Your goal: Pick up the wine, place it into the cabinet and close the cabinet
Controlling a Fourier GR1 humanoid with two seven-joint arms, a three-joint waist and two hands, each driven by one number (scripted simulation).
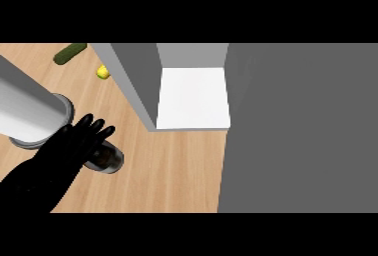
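Early stage, as I read it: wine not lifted yet, nothing in the cabinet, door not closed. The wine bottle [105,159], seen from steeply above as a dark round shape w/ a glassy rim, stands on the wooden table [170,175] toward its near-left part, just left of the cabinet's front. The cabinet [193,97] is open, its white shelf bare, grey side wall on the left; a big grey panel [303,130] fills the right of the view, prob. the open door or cabinet front, can't tell which.

One black robot hand [74,142] comes in from the lower-left corner, fingers straight and spread a bit, lying over the bottle's left side; not curled round it, so no grasp as far as shown. By its place in the view it's prob. the left robot hand. The other robot hand isn't in view. A grey cylinder [29,112] crosses the left edge, an object standing on the table, unsure what.

Left to do: grasp, lift, set on shelf, shut door.

At the table's far-left corner: a green cucumber-like veg [69,53] and a small yellow item [103,72], maybe a lemon.

No brand, label or writing readable anywhere
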